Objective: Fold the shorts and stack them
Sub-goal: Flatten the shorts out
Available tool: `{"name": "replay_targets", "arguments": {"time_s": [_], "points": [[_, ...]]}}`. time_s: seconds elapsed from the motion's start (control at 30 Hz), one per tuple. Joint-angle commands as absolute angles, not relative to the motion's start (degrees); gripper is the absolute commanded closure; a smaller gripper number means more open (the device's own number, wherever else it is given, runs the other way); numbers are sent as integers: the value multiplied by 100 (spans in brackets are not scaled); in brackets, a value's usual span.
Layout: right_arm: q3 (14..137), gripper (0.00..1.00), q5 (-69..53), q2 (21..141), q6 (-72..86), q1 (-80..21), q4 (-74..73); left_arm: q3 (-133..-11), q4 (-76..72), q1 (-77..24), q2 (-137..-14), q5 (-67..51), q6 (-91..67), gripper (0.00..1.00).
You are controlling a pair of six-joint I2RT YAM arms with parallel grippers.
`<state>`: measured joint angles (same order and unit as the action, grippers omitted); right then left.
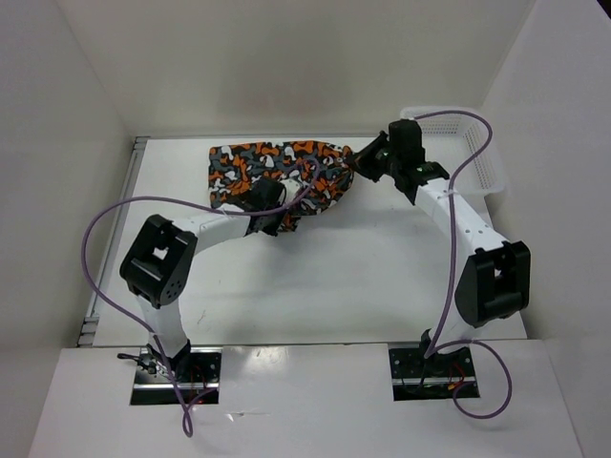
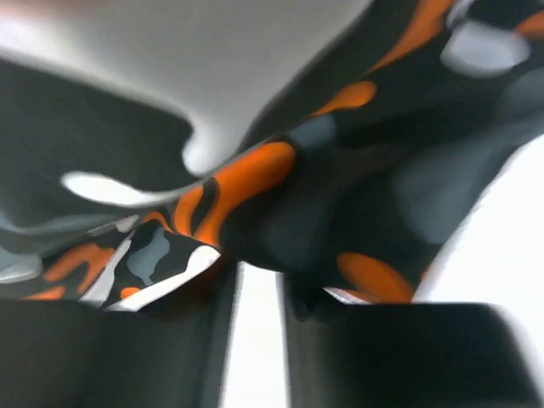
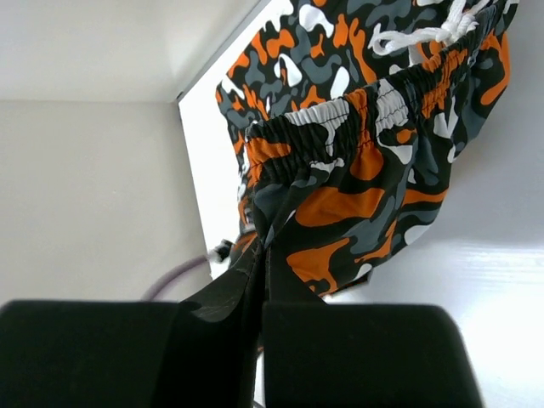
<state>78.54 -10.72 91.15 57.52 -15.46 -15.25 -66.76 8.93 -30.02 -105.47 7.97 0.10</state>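
Observation:
The shorts (image 1: pixel 277 167), in orange, black, grey and white blotches, lie bunched at the back of the white table (image 1: pixel 334 277). My right gripper (image 1: pixel 366 159) holds their right end. In the right wrist view its fingers (image 3: pixel 262 255) are pressed together on a fold of the shorts (image 3: pixel 365 170), below the elastic waistband and white drawstring. My left gripper (image 1: pixel 270 208) sits at the front edge of the cloth. In the left wrist view a narrow gap shows between its fingers (image 2: pixel 259 280), and the blurred shorts (image 2: pixel 272 170) drape over the tips.
A white mesh basket (image 1: pixel 468 143) stands at the back right, just behind the right arm. White walls close in the table on the left, back and right. Purple cables loop from both arms.

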Motion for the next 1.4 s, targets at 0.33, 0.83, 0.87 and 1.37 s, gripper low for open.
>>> {"name": "replay_targets", "arguments": {"time_s": [0.33,0.83,0.87,1.37], "points": [[7093,100,-1002,8499,5380,-1704,-1520,-7706,3166,-574,-8878,-2211,0,99],[7093,100,-703,9097,5414,-1995,-1521,-8126,3939,-237,-10180,-2664,0,15],[7093,100,-703,9149,5353,-1995,-1590,-7904,3859,-237,-9690,-2576,0,12],[5714,98,-492,8420,4703,-1995,-2592,-5478,4766,-815,-8369,-1170,0,0]]}}
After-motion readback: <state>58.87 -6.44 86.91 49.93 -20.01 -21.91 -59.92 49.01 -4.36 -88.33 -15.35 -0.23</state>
